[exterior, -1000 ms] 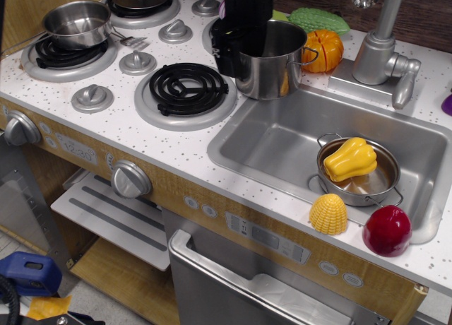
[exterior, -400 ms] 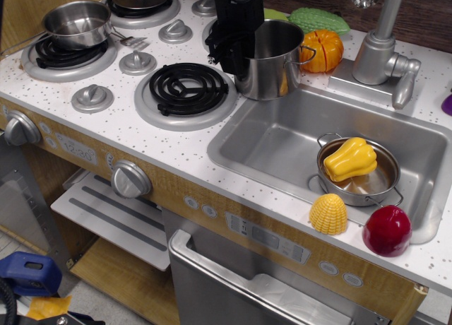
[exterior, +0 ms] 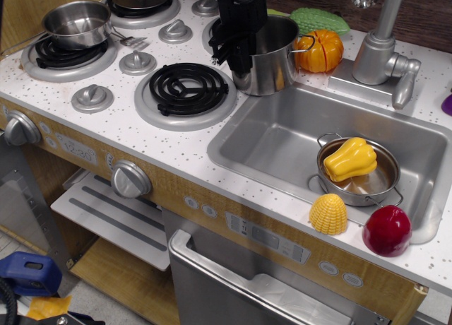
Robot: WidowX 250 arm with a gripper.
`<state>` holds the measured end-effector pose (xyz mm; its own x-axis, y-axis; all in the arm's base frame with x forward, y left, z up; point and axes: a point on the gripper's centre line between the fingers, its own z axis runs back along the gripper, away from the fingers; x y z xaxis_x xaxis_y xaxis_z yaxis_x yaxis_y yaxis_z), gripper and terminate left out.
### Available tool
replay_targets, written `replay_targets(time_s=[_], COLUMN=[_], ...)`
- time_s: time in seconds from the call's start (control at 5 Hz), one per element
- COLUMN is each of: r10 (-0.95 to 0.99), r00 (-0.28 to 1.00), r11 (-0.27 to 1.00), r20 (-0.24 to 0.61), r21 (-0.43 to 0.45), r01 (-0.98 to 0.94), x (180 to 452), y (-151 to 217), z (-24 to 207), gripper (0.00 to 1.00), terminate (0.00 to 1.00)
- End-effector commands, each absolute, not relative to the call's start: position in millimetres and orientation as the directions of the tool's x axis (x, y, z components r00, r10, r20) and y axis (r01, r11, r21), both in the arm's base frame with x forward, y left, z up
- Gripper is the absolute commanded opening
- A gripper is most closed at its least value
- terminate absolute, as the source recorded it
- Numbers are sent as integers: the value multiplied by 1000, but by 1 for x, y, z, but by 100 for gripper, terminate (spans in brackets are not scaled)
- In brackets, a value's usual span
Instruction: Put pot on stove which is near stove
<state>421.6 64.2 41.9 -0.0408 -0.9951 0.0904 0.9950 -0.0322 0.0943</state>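
The pot [exterior: 275, 60], a tall shiny steel cylinder with small loop handles, is at the sink's back left corner, just right of the stove [exterior: 185, 90], a black spiral coil in a silver-grey rim. My black gripper [exterior: 233, 51] comes down from above and is shut on the pot's left rim, one finger inside and one outside. It hides that side of the pot. The pot looks slightly raised and tilted; I cannot tell whether its base touches the cooktop.
A small saucepan [exterior: 78, 22] sits on the front left burner. An orange pumpkin [exterior: 323, 51] and the faucet [exterior: 378, 53] stand right of the pot. The sink [exterior: 282, 148] holds a low pan [exterior: 378, 187] with a yellow pepper [exterior: 349, 159]. Corn [exterior: 328, 213] and a red vegetable [exterior: 387, 229] lie at the front.
The gripper and the pot have shifted slightly up and to the left together; the pot's right handle sits higher than before.
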Motion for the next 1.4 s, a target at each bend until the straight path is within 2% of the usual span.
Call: replay_targets(time_s=[0.0,0.4,0.6,1.2], r10=[-1000,-994,-989,-985], r00=[-6,25,51,110], r11=[-6,8,25,75], r20=[1,-107,-139,-132], r21=[162,153,177,245], r01=[987,988,984,967], x=[417,397,387,353], y=[76,91,99,113], z=[95,115,114,85], gripper=[0,0,0,0], terminate=[0,0,0,0])
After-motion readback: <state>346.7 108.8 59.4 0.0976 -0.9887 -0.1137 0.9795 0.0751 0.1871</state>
